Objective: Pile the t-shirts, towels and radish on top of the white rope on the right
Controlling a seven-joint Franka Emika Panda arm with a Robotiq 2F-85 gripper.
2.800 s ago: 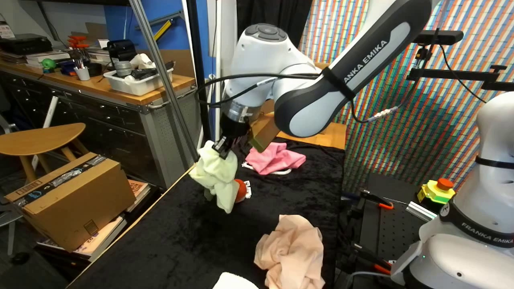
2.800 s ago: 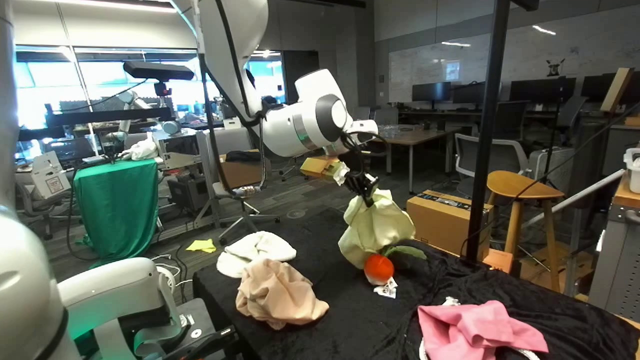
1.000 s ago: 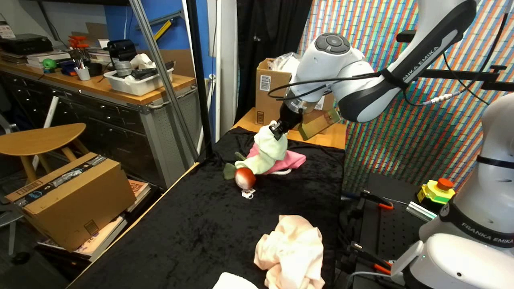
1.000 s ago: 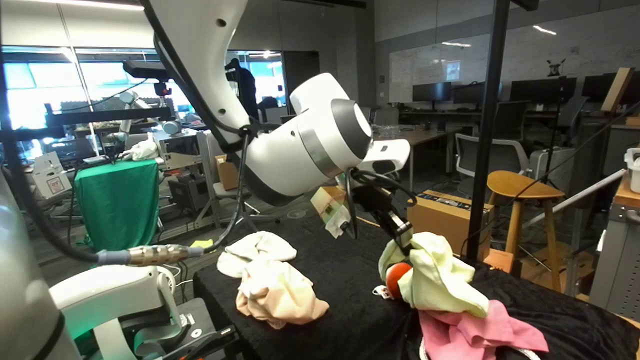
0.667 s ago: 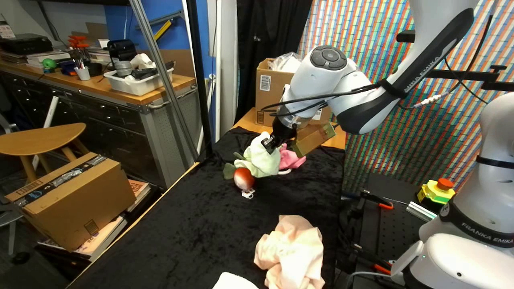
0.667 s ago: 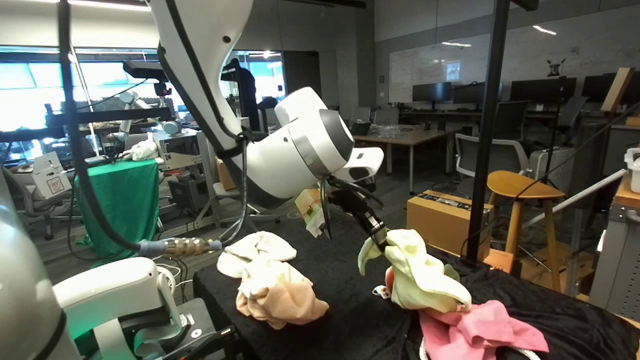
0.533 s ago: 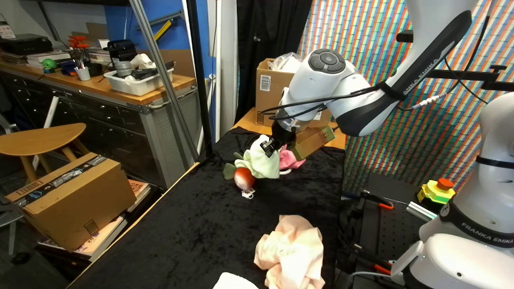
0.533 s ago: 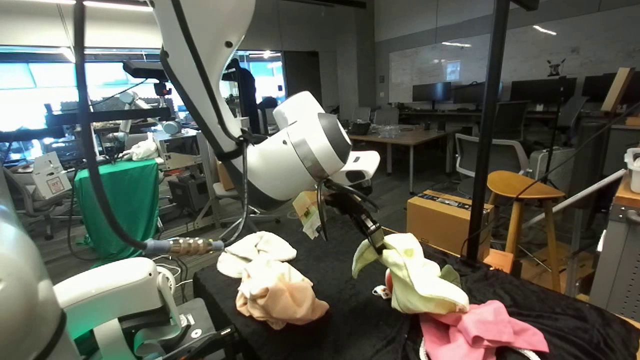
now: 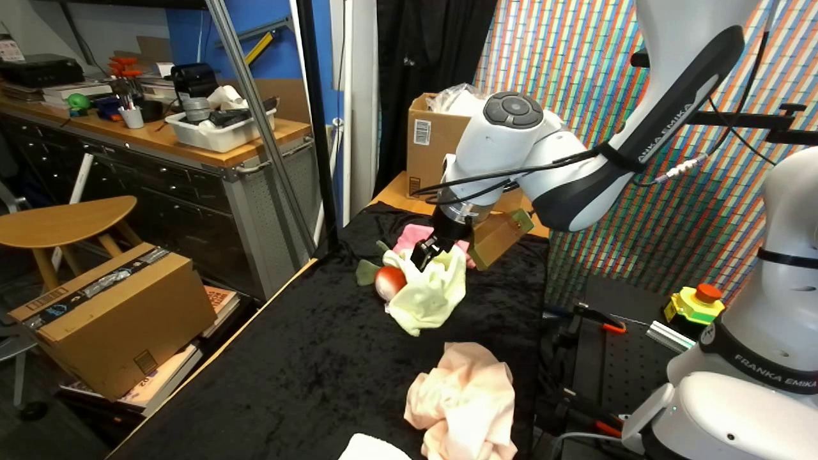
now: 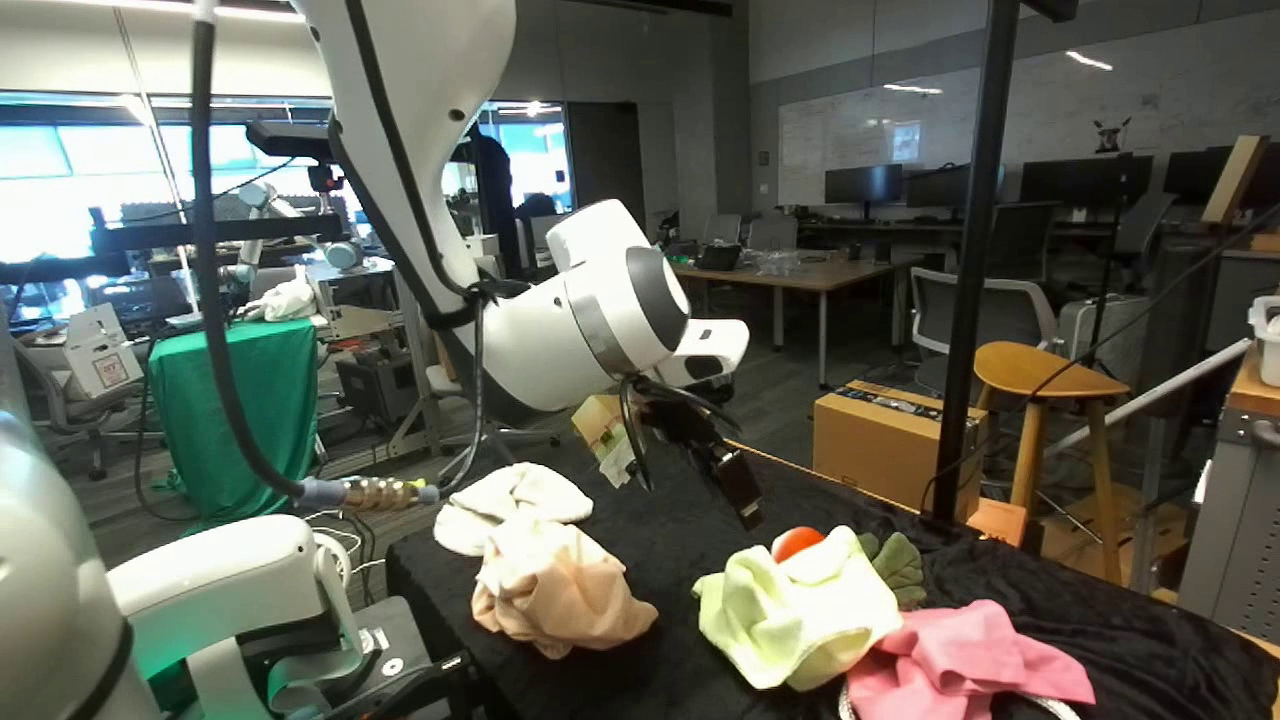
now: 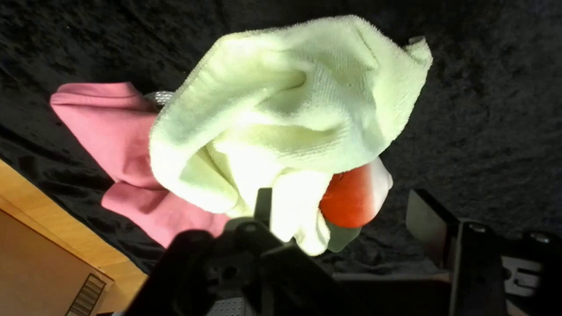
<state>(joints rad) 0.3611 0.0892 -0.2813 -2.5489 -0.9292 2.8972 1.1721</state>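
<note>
Hanging over the velvet-like black cover, the gripper has its flat-faced jaws spread wide apart; in an exterior view a gap separates it from the green towel. The towel is a crumpled, pale terry cloth with a ribbed nap and fuzzy edge. It overlaps one side of the pink cloth, a smooth, loosely folded fabric. The white rope, braided in texture, shows from under the pink cloth. The radish, rounded, shading from red to white, lies just beside the towel, which partly hides it in the wrist view; its leaves are broad and dull green. Lying apart, the peach cloth forms a crumpled heap near the rumpled white cloth.
</note>
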